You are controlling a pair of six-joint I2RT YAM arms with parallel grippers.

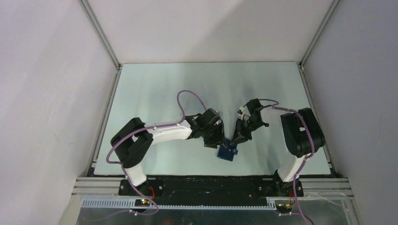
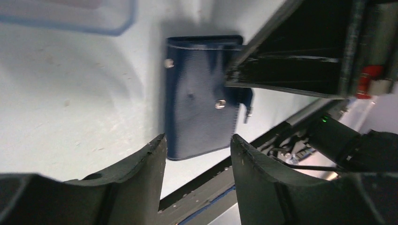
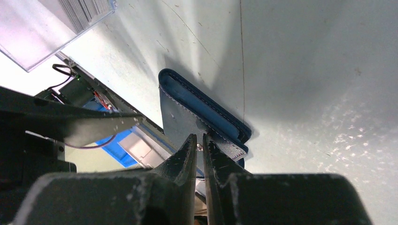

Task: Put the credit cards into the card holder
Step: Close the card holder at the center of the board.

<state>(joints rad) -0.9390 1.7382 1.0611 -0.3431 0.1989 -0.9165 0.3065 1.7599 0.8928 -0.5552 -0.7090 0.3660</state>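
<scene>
Right gripper (image 3: 200,143) shut and empty over holder (image 3: 183,110); left gripper (image 2: 198,140) hovering over it, jaws apart; flap probably needing slow peel, left pinning the body down.

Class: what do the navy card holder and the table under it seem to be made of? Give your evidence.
The card holder: probably leather or imitation, matte, pale edge stitching, shiny metal-looking snap studs. The table: hard, smooth, pale surface with soft sheen and scuffs; laminate or painted, unclear.
</scene>
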